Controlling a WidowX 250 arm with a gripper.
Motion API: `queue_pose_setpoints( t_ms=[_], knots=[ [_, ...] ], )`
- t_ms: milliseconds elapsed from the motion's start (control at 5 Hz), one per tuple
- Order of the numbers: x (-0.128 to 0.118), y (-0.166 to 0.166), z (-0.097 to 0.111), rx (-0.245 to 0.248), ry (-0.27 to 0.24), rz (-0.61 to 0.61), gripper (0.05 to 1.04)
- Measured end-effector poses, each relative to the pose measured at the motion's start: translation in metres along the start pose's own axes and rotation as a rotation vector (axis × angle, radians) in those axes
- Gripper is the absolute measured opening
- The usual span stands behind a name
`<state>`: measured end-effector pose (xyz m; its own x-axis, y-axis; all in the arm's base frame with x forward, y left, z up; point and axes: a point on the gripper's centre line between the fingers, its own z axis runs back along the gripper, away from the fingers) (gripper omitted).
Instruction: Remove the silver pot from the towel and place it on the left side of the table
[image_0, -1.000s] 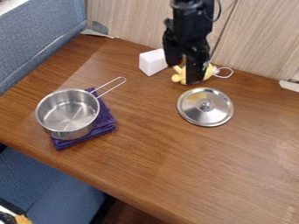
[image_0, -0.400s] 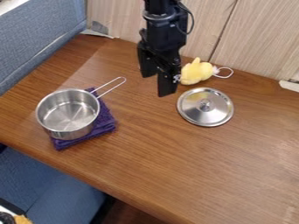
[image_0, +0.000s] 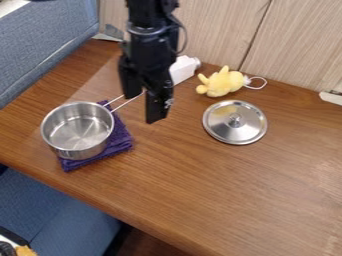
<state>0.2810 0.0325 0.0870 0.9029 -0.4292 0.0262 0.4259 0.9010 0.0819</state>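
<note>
Currently, the silver saucepan (image_0: 77, 131) sits upright on the folded purple towel (image_0: 121, 141), near the left part of the tabletop (image_0: 214, 190). Its flat base bears on the cloth, which extends out beneath it. Transfer not yet done. Its wire handle (image_0: 119, 101) points away from the near edge, toward the arm; the right rim is likely the best grasp site, being slim enough to straddle.

To the right, the metal lid (image_0: 234, 131) lies knob up, well apart from the saucepan, leaving the rim uncovered.

Farther back, the black gripper (image_0: 145, 108) hangs by the handle's end, jaws parted, holding nothing. Assessment: still moving left toward the saucepan for a grasp on its right rim; next, line up, lower and close. Risk: a rim grip could let the saucepan tip or drag the towel along.

Behind: white bottle (image_0: 184, 69), then yellow plush toy (image_0: 222, 83) near the wall; no evident role in this step.
</note>
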Motion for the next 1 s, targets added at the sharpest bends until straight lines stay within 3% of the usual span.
queue_pose_setpoints(
  t_ms=[400, 800, 1000],
  knots=[
    [-0.041, 0.030, -0.022, -0.004, 0.067, 0.206, 1.001],
    [-0.050, 0.042, -0.055, 0.043, 0.115, 0.274, 1.001],
    [-0.052, 0.037, -0.074, 0.007, 0.145, 0.246, 1.001]
  ],
)
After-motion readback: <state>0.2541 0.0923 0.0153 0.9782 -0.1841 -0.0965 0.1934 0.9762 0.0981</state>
